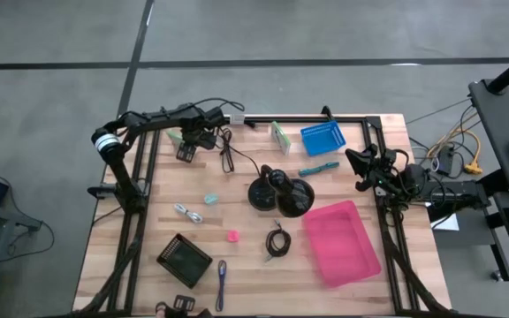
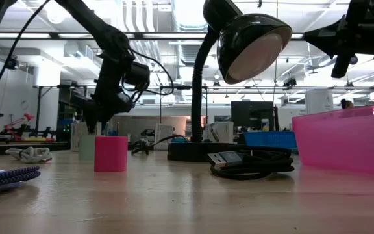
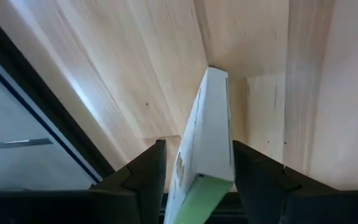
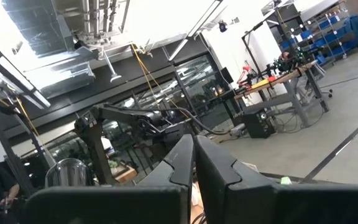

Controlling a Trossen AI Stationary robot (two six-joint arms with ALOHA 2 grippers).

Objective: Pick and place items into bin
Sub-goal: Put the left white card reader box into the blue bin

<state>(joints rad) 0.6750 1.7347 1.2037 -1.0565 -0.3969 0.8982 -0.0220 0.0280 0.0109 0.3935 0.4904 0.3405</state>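
Note:
My left gripper (image 1: 184,146) is at the table's far left, pointing down, closing on a green-white packet (image 3: 207,124), which shows pale behind the pink cube (image 2: 111,154) in the low view. My right gripper (image 4: 194,148) hangs shut and empty above the table's right side (image 1: 359,170), beyond the pink bin (image 1: 341,243). Lying loose on the wood are a second green-white packet (image 1: 280,137), the teal marker (image 1: 318,168), the pale-blue cube (image 1: 210,200), the bundled white-grey cable (image 1: 186,213), the coiled black cable (image 1: 277,241) and the bundled purple-blue braided cable. My left gripper has the green-white packet between its two fingers (image 3: 148,171), which are closing on the packet's two broad faces near its green end (image 3: 194,199). The fingers come from above, pointing down. The packet stands on end below them; whether its white lower end (image 3: 217,78) touches the wood, I cannot tell.
The black desk lamp (image 1: 281,194) stands mid-table, and its thin cord (image 1: 228,155) runs toward the far left, near my left gripper. A blue tray (image 1: 323,139) sits at the far edge and a black mesh box (image 1: 185,260) at the near left. Black frame rails border the table.

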